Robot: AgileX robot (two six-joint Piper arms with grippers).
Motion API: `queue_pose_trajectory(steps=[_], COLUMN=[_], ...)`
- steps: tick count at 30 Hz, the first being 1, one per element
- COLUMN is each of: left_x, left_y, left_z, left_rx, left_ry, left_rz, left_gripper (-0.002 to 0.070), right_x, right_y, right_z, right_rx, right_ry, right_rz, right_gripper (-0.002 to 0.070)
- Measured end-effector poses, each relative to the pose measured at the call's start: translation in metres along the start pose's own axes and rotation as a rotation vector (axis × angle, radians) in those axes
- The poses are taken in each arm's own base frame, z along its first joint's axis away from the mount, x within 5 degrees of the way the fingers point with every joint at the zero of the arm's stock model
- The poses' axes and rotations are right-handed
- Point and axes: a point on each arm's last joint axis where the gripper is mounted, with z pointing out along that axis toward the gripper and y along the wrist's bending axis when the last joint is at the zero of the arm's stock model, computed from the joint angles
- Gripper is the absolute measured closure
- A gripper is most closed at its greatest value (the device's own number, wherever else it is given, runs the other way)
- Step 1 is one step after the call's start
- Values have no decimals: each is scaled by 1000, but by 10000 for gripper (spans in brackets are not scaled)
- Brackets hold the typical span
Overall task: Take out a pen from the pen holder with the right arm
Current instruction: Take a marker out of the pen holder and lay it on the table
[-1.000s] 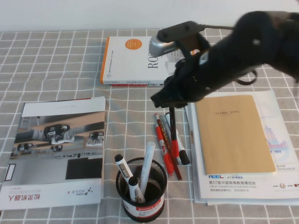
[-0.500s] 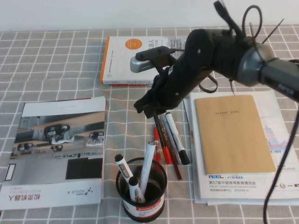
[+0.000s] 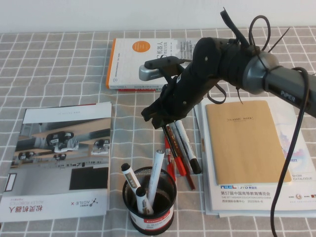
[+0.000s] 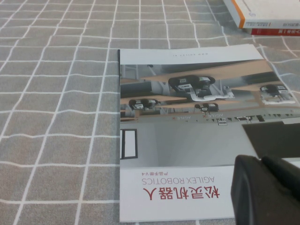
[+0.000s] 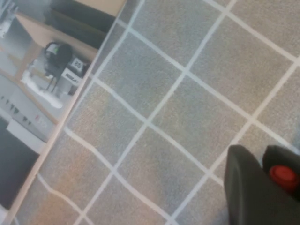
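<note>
A black mesh pen holder [image 3: 149, 202] stands at the front centre with three markers upright in it. My right gripper [image 3: 157, 114] is behind it, low over the cloth, shut on a dark pen [image 3: 168, 140] that slants down toward the loose pens. In the right wrist view the pen's red end [image 5: 282, 174] shows between the black fingers of the right gripper [image 5: 260, 158]. My left gripper [image 4: 265, 187] hovers in front of the AgileX brochure [image 4: 187, 117], its fingers pressed together with nothing between them. It is out of the high view.
Several red and black-capped pens [image 3: 183, 155] lie on the cloth just right of the held pen. A tan notebook [image 3: 247, 140] on papers lies at the right, a white book with an orange spine [image 3: 138, 66] at the back, and the brochure [image 3: 61, 158] at the left.
The right arm has come down and to the left with the pen, from high over the table to low beside the loose pens. The holder and its markers have not moved.
</note>
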Motion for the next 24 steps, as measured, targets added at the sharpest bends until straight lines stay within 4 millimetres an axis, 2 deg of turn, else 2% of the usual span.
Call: queue_pose_trajectory(steps=[4, 8, 10, 14, 18, 21, 24], left_x=[0, 0, 0, 0, 0, 0, 0], left_y=[0, 0, 0, 0, 0, 0, 0], left_z=[0, 0, 0, 0, 0, 0, 0], left_rx=[0, 0, 0, 0, 0, 0, 0], left_ry=[0, 0, 0, 0, 0, 0, 0], left_rz=[0, 0, 0, 0, 0, 0, 0], left_gripper=[678, 678, 678, 678, 678, 678, 678], right_x=[0, -1, -1, -1, -3, -3, 2], right_y=[-2, -9, -12, -12, -11, -1, 14], right_z=[2, 4, 5, 6, -1, -25, -60], right_rx=[0, 8, 12, 16, 23, 37, 60], right_ry=[-2, -9, -10, -14, -31, -62, -110], right_rz=[6, 53, 63, 82, 82, 50, -1], right_gripper=[631, 527, 446, 374, 362, 395, 477])
